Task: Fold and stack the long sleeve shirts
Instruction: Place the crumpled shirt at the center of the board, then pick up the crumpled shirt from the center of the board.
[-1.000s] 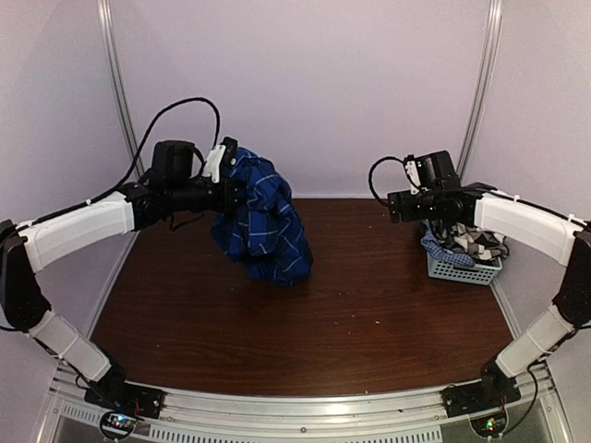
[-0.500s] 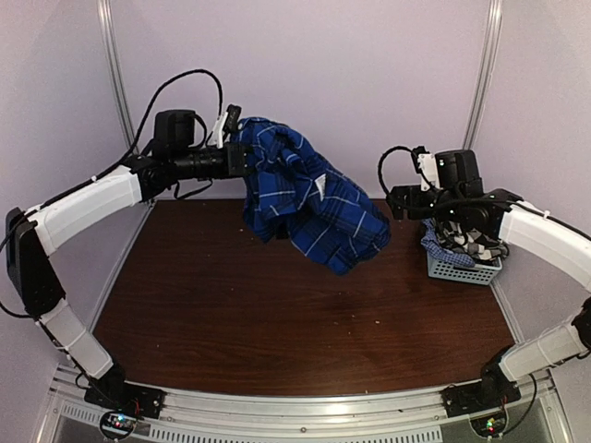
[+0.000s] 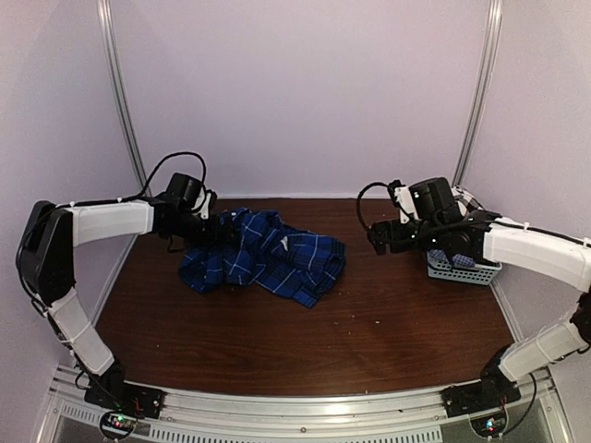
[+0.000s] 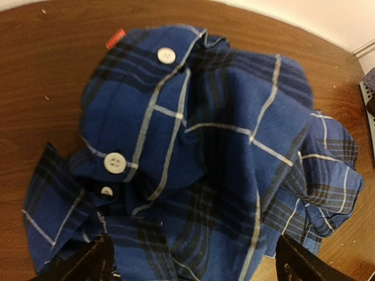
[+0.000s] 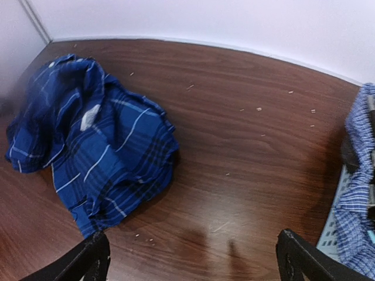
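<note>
The royal-blue plaid long sleeve shirt [image 3: 268,263] lies in a crumpled heap left of the table's middle, white buttons [image 4: 115,163] and collar facing up. My left gripper [image 3: 224,233] sits low at the heap's back left edge. In the left wrist view it [image 4: 193,266] is open, with both fingers spread wide over the cloth and not pinching it. My right gripper [image 3: 377,238] hovers to the right of the shirt [image 5: 94,140], apart from it. It [image 5: 193,263] is open over bare wood. Checked cloth [image 5: 358,152] fills the basket; I cannot tell if it is the other shirt.
A pale mesh basket [image 3: 462,270] stands at the right edge of the brown table [image 3: 369,323], partly behind my right arm. Pale walls and metal posts enclose the back and sides. Small crumbs dot the wood.
My left arm swung the blue shirt up and to the right, then came down and opened; the shirt now lies on the table. My right gripper moved left and lower.
</note>
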